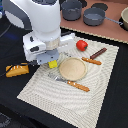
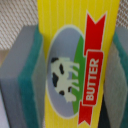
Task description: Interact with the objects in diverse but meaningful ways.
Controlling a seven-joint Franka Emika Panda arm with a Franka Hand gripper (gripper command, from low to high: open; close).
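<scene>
Gripper [image 1: 52, 61] clamped on the yellow butter block [image 2: 75, 60], pads [image 2: 27, 75] squeezing both sides. Hanging just beside the tan plate [image 1: 73, 68] on the placemat [image 1: 60, 97].

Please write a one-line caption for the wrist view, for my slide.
Close-up of a yellow toy butter block, printed with a cow and red "BUTTER" ribbon, between the end effector's green-padded fingers.

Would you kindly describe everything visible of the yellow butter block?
The butter block is a yellow rectangular toy with a red "BUTTER" ribbon and a cow on a green-and-grey-blue oval. It looks smooth and hard. The gripper holds it between green-padded grey fingers. In the exterior view it sits beside the plate, over the mat.
</scene>
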